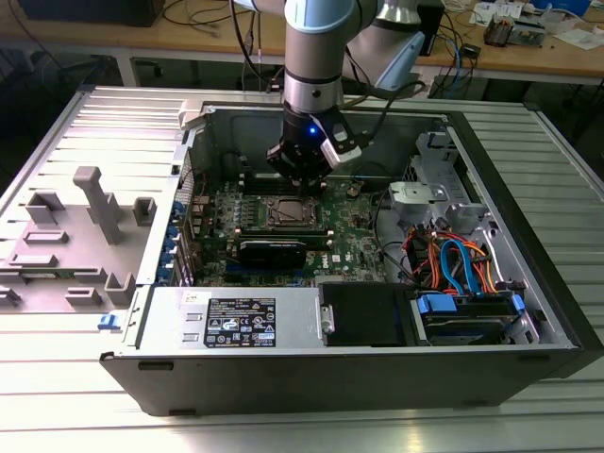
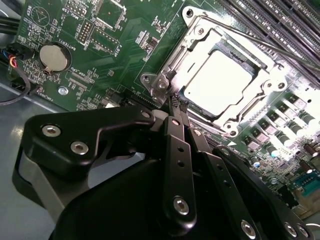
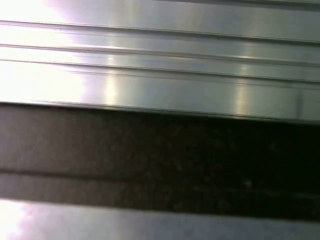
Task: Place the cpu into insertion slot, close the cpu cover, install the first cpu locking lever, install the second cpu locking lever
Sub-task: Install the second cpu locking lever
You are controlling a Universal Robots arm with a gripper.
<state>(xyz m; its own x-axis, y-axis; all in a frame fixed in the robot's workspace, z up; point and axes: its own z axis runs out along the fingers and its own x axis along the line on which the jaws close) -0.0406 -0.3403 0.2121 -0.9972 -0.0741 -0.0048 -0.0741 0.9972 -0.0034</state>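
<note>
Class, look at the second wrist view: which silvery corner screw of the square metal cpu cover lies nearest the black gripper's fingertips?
The corner screw just beyond the gripper; the other corner screws sit farther across the silvery cpu cover.

A robotics lab is showing here: an opened computer case (image 1: 528, 363) is lying on a ribbed aluminium worktop (image 1: 57, 396), cluttered wooden benches (image 1: 189, 38) standing behind.

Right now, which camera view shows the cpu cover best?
The second wrist view: the cpu cover lies close and large, closed around the cpu, just past the end effector. In the exterior view it is a small frame below the end effector. The first wrist view faces ribbed metal.
</note>
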